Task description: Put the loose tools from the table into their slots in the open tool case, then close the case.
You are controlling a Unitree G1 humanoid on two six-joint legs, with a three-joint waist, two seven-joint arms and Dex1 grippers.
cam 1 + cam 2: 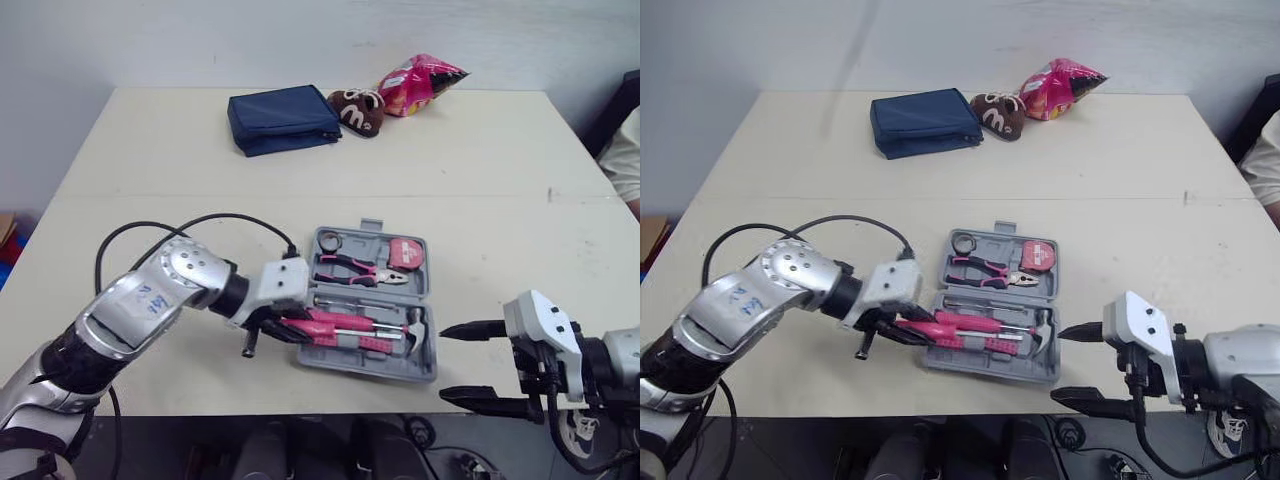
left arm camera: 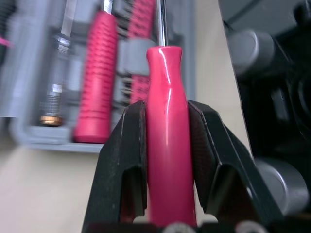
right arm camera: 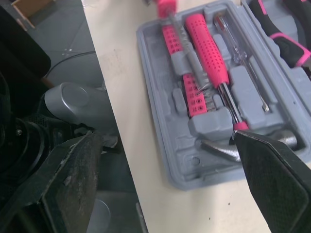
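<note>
At the front edge of a pale desk [image 1: 200, 150], one grey tool case [image 3: 177, 145] lies open, its contents facing up. The robot's left pincer [image 2: 165, 111] is clamped on one pink-handled screwdriver [image 2: 167, 145], a black finger [image 2: 129, 155] pressed to each side of the handle. It holds the tool at the case's left end, with the steel shaft running out over the front row of slots; whether the shaft is seated cannot be told. The right pincer [image 1: 443, 362] hangs just beside the case's right front corner with its two fingers spread wide and nothing between them.

Inside the case, the rear row carries one ring-shaped item [image 1: 332, 241], one pair of pliers [image 1: 360, 268] with pink-and-black grips and one pink tape measure [image 1: 405, 252]. The front row carries one hammer [image 3: 206, 48] with a pink ribbed handle, a pink two-part rack of screwdriver bits beside it, and one slim clear-handled driver [image 3: 240, 53].

Well apart, at the desk's far edge, sit three things in a line: one navy pouch [image 1: 283, 118], one brown soft shoe-like item and one pink snack bag [image 1: 418, 85]. A person's pale sleeve [image 1: 625, 160] shows at the right.
</note>
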